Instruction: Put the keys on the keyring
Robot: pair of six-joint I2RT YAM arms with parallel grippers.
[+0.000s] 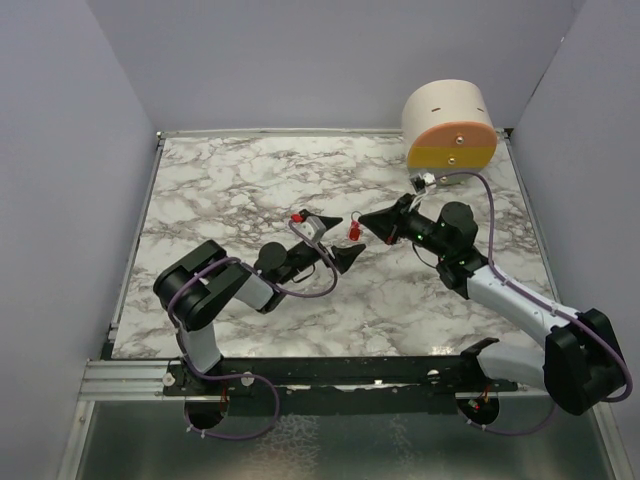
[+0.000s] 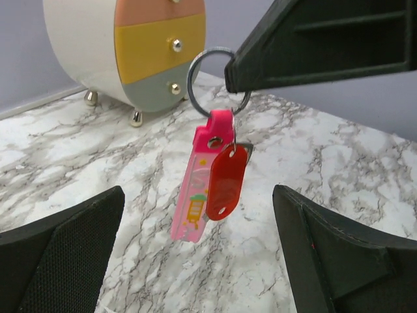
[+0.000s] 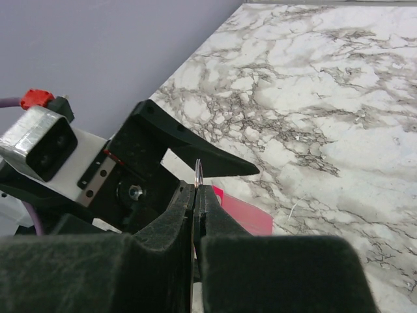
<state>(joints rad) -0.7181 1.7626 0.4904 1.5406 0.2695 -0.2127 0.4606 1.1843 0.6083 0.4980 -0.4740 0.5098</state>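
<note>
My right gripper (image 1: 366, 223) is shut on the thin metal keyring (image 2: 212, 74) and holds it above the table. In the right wrist view the ring (image 3: 197, 171) sticks up edge-on from the closed jaws (image 3: 196, 190). The pink strap (image 2: 197, 190) and the red-headed key (image 2: 227, 182) both hang from the ring; the key's blade is mostly hidden behind its head. From above they show as a small red spot (image 1: 353, 232). My left gripper (image 1: 340, 243) is open and empty, its fingers (image 2: 62, 254) spread to either side just below the hanging strap and key, touching neither.
A round cream drawer chest (image 1: 450, 125) with pink, yellow and grey drawer fronts stands at the back right of the marble table (image 1: 240, 180); it also shows in the left wrist view (image 2: 130, 45). Grey walls enclose the table.
</note>
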